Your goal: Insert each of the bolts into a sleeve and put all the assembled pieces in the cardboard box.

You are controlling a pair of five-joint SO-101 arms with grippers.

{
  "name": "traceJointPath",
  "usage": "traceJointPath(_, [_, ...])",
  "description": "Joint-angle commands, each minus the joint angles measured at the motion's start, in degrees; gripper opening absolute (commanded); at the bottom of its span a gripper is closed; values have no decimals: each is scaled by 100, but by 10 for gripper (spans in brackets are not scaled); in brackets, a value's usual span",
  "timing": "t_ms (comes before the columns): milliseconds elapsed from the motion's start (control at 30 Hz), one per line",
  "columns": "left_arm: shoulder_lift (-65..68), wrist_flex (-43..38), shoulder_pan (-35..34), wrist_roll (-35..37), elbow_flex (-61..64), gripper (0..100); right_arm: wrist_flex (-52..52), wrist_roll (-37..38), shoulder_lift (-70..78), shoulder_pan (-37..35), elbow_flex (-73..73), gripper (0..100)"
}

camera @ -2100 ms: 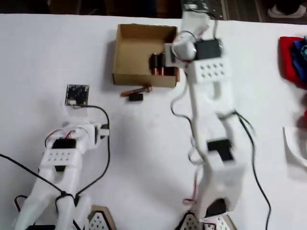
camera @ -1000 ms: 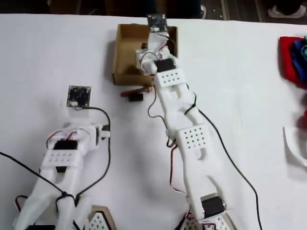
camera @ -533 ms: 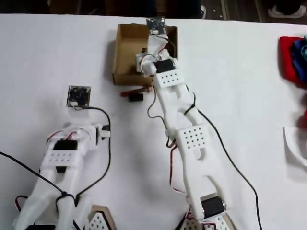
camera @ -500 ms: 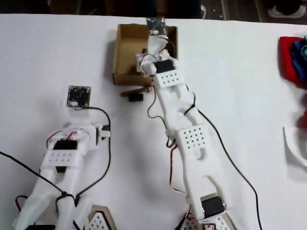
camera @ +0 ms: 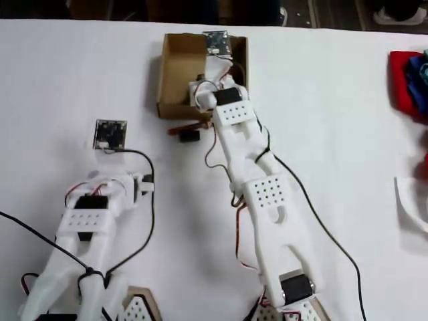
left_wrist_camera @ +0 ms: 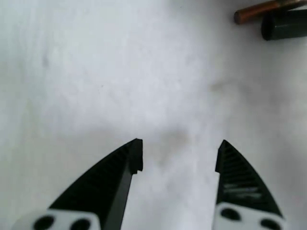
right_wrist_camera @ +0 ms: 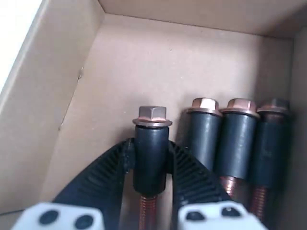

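Note:
In the right wrist view my right gripper (right_wrist_camera: 151, 151) is shut on an assembled piece (right_wrist_camera: 152, 116), a copper bolt in a black sleeve, held low inside the cardboard box (right_wrist_camera: 120, 62). Beside it, three more assembled pieces (right_wrist_camera: 237, 139) lie side by side on the box floor. From above, the right arm stretches into the cardboard box (camera: 175, 67). A loose copper bolt (camera: 195, 125) and a black sleeve (camera: 190, 135) lie on the table just in front of the box. My left gripper (left_wrist_camera: 180, 153) hangs open over bare table, short of that bolt (left_wrist_camera: 261, 9) and sleeve (left_wrist_camera: 285, 24).
The table is covered in white cloth (camera: 80, 67). Red and blue fabric (camera: 409, 73) lies at the right edge, with a white object (camera: 409, 204) below it. Cables trail from both arms near the front.
The right arm has swung left from the box's right edge to over its inside, carrying the piece. In the last half second it barely shifted. The left arm has kept still.

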Motion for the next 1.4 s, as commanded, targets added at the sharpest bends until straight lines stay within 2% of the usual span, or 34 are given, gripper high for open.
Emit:
traceJointPath(0, [0,-105,53,-18,-13,260,-101,-53,-92,-22,-97,20])
traceJointPath(200, [0,-105,53,-18,-13,260,-101,-26,-101,-22,-97,29])
traceJointPath(367, [0,-105,53,-18,-4,260,-57,-35,-101,-31,-97,150])
traceJointPath(633, [0,-105,53,-18,-4,260,84,-9,-505,4,-721,113])
traceJointPath(867, [0,-105,53,-18,-4,260,1305,-9,-1349,189,-2145,113])
traceJointPath(1233, [0,-105,53,-18,-13,260,3495,-62,-1473,127,-2488,113])
traceJointPath(1367, [0,-105,53,-18,-13,260,4734,-35,-1710,40,-2479,113])
